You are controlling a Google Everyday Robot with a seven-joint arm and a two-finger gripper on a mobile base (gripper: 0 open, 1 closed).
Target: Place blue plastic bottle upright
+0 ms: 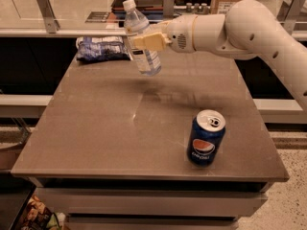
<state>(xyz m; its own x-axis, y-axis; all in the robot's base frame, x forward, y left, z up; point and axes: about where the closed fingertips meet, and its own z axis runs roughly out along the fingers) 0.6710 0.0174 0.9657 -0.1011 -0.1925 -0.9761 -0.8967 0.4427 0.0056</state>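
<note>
Gripper (142, 40) clamped on blue plastic bottle (147, 63), tilted above the table's (96, 128) far edge (label partly covered).

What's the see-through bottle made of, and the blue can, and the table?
The blue plastic bottle, held above the table in the tool, looks like clear, shiny plastic: you see through it. The Pepsi can looks like painted metal, with a silvery top and pull tab. The table looks smooth and brownish-grey, maybe laminate or stone.
</note>
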